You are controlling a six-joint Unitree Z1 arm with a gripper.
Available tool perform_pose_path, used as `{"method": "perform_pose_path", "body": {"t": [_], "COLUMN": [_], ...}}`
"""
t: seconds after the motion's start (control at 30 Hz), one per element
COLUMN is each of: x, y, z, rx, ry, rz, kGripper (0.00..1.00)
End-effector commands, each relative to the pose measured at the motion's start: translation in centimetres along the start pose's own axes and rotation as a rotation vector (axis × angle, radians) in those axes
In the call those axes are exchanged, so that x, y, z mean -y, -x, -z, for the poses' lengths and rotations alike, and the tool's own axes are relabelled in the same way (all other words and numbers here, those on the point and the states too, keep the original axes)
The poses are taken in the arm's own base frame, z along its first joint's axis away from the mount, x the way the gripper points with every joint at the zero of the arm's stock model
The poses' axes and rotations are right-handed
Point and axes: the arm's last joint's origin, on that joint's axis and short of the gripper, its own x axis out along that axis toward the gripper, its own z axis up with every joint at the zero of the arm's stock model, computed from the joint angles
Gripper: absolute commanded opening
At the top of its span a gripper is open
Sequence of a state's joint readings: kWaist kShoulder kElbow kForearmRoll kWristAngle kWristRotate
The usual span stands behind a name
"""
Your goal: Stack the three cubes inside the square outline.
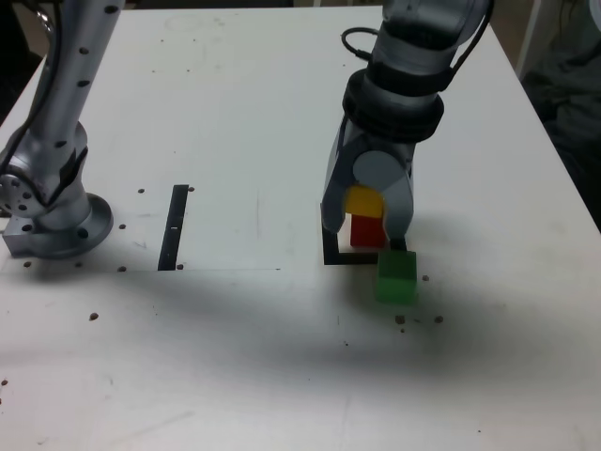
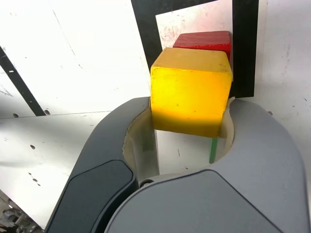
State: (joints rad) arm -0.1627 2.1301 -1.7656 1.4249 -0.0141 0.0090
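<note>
Yellow cube (image 2: pixel 190 91): small rigid block, judged light and smooth-faced, best taken on two opposite flat sides; fingers (image 2: pixel 141 141) clamped on it above the red cube (image 1: pixel 367 231), which sits in the square outline (image 1: pixel 331 252). Green cube (image 1: pixel 396 276): just outside the outline, toward the table's near edge. Table (image 1: pixel 235 113): white, flat, scuffed, bearing a black strip (image 1: pixel 175 225) and the arm's base (image 1: pixel 52 221).

Silver arm (image 1: pixel 56 103), black cable (image 1: pixel 360 42), grey pincer (image 1: pixel 366 225).
</note>
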Motion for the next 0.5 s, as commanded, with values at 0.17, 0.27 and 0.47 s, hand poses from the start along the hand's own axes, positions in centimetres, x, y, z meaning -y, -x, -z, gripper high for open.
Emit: {"method": "perform_pose_path", "body": {"t": [0.17,0.27,0.47], "x": [-0.24,-0.25,-0.29], "y": [-0.58,-0.61,-0.46], "z": [-0.1,-0.08,0.22], "rx": [-0.009,-0.009,-0.007], "ry": [-0.005,-0.006,-0.006], "rz": [0.011,0.013,0.005], "kGripper": [1.0,1.0,1.0]}}
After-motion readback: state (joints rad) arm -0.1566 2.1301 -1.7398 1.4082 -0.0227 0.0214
